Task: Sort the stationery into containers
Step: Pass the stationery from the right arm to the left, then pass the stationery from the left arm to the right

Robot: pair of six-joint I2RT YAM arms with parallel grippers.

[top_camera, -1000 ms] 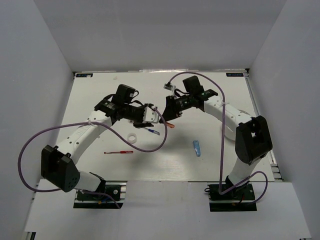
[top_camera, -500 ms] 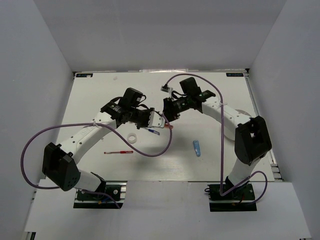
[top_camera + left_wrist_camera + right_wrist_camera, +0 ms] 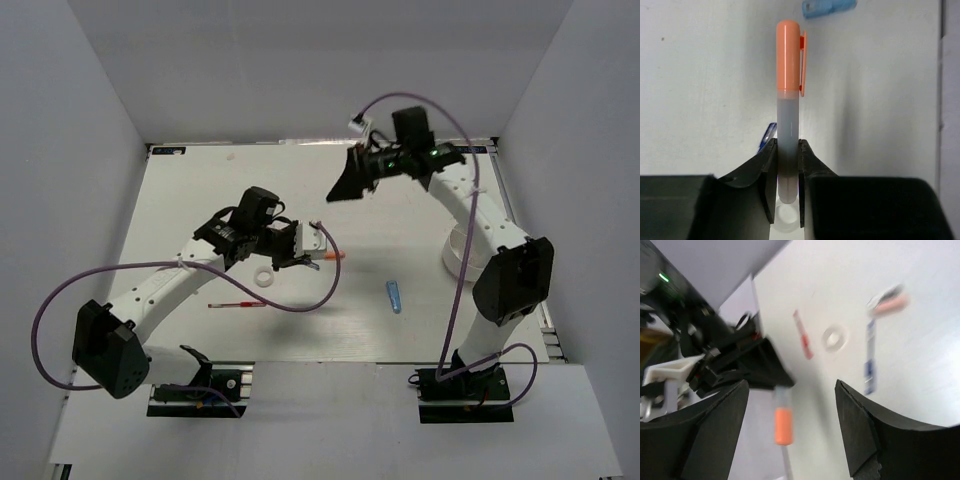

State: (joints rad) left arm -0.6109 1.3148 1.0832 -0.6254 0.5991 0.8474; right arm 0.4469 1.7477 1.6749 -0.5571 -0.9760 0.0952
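Observation:
My left gripper (image 3: pixel 308 250) is shut on a white marker with an orange cap (image 3: pixel 788 75); the cap (image 3: pixel 334 257) sticks out to the right, well above the table. Under it lie a slim blue pen (image 3: pixel 767 138) and a white tape ring (image 3: pixel 264 278). My right gripper (image 3: pixel 345 186) hangs open and empty, higher up and farther back. Its view looks down on the marker (image 3: pixel 783 425), the blue pen (image 3: pixel 869 362), a red pen (image 3: pixel 802 335), the tape ring (image 3: pixel 834 337) and a pinkish eraser (image 3: pixel 887 302). The white bowl (image 3: pixel 452 258) is partly hidden behind the right arm.
The red pen (image 3: pixel 238 304) lies front left of the tape ring. A small light-blue piece (image 3: pixel 394 296) lies at centre right, also at the top of the left wrist view (image 3: pixel 829 7). Purple cables loop from both arms. Grey walls enclose three sides.
The marker passed from the right gripper to the left. The right gripper opened and pulled up and back; the left gripper shut on the marker and drew slightly toward me.

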